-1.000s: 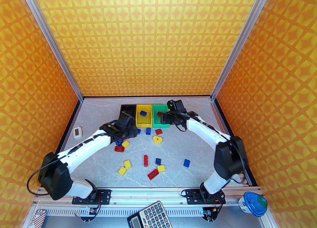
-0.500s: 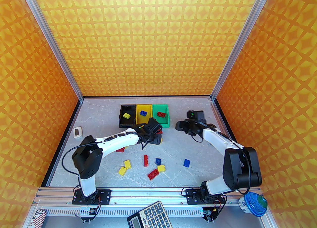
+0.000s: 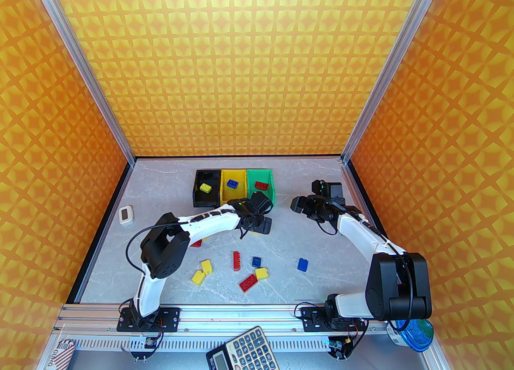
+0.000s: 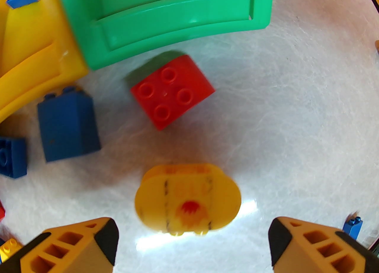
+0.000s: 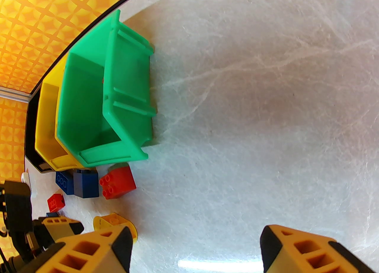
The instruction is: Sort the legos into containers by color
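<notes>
The black bin (image 3: 205,200) is holding a yellow lego (image 3: 206,188), the yellow bin (image 4: 29,52) a blue lego (image 3: 232,183), the green bin (image 4: 165,26) a red lego (image 3: 261,186), so each bin is getting one color. The left jaws are hanging wide apart over the round yellow piece (image 4: 187,197) on the counter (image 4: 296,117), likely to grab it. The right jaws are hanging apart, empty, off to the right of the green bin.

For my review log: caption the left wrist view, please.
Open left gripper poised over round yellow lego, red lego beside green bin.
</notes>
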Action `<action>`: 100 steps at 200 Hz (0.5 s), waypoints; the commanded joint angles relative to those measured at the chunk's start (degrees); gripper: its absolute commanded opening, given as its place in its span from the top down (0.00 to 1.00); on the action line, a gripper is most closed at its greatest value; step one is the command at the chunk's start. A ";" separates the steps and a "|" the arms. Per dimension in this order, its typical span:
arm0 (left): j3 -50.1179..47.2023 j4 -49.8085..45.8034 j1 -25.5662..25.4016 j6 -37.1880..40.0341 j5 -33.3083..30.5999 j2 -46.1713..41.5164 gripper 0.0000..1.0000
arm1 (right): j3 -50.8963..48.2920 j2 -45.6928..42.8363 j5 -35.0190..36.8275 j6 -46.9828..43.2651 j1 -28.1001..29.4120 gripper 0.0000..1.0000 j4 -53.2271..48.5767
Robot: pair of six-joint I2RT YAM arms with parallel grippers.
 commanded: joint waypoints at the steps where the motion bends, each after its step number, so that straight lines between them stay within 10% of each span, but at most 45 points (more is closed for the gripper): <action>1: 2.57 -2.75 -0.36 1.64 0.92 2.24 0.08 | -0.91 -1.68 -0.36 -0.82 -0.15 0.24 -0.42; 100: 6.05 -4.46 0.35 1.99 0.74 7.61 0.11 | -1.25 -2.99 0.91 -1.26 -0.15 0.24 -1.89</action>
